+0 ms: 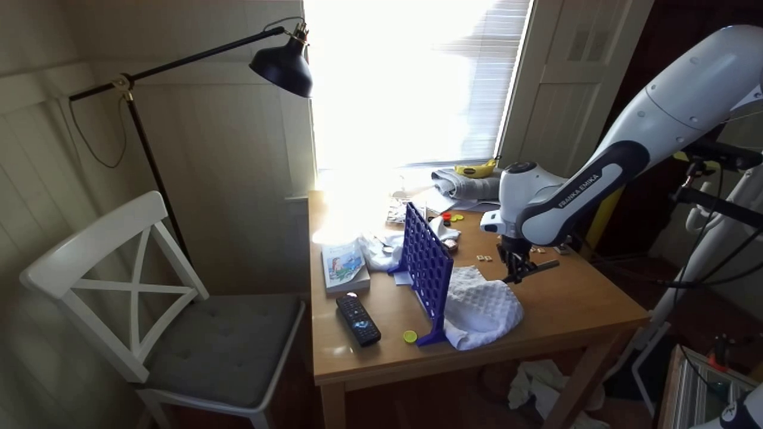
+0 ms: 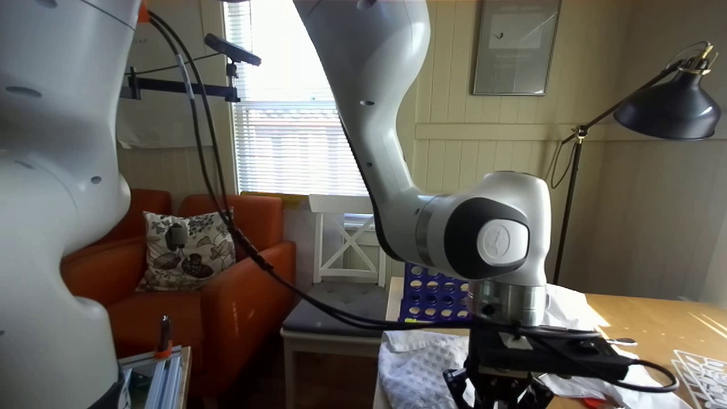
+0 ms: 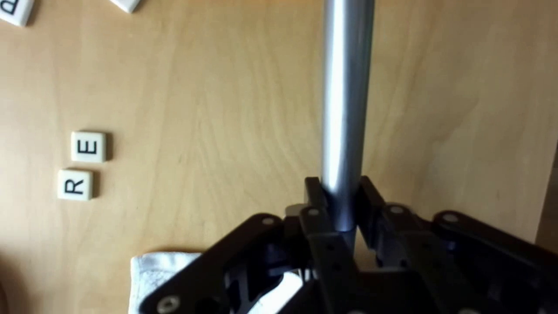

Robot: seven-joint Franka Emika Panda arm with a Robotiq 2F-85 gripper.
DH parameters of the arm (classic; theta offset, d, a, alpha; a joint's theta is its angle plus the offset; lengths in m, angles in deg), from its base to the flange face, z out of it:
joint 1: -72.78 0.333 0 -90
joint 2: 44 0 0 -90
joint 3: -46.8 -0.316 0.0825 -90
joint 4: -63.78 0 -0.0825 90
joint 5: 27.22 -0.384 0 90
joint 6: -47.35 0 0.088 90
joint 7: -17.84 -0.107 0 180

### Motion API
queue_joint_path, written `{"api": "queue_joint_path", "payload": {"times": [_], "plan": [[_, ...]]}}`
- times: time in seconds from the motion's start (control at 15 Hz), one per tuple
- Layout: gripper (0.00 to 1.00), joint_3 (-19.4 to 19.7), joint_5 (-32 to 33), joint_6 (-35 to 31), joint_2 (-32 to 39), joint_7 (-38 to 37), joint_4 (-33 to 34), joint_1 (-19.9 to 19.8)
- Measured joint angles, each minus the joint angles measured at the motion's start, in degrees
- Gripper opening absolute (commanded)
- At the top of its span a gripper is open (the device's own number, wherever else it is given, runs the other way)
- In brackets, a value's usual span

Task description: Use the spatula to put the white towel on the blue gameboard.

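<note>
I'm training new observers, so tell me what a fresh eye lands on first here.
Probably the large white robot arm that extends over the pale wooden table, its black gripper closed on a silver metal rod. In an exterior view, the glaring white window behind the table competes. Next comes the upright blue grid gameboard on the table, with a white textured towel beside it.

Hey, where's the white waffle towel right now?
In an exterior view, the white waffle towel lies at the near edge of the table, just right of the upright blue gameboard and lower left of the gripper.
</note>
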Motion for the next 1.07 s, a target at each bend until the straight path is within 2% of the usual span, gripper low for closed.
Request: {"api": "queue_joint_path", "payload": {"times": [0.4, 0.6, 0.87, 1.07], "plan": [[0.06, -0.43, -10.59, -7.38, -11.02, 17.9, -7.86, -2.68], [0.06, 0.56, -15.6, -7.82, -18.85, 24.29, -11.79, -2.42], [0.06, 4.15, -16.14, -6.74, -29.65, 26.02, -15.42, -0.4], [0.06, 5.5, -13.71, -2.84, -38.07, 24.54, -16.13, 0.1]]}}
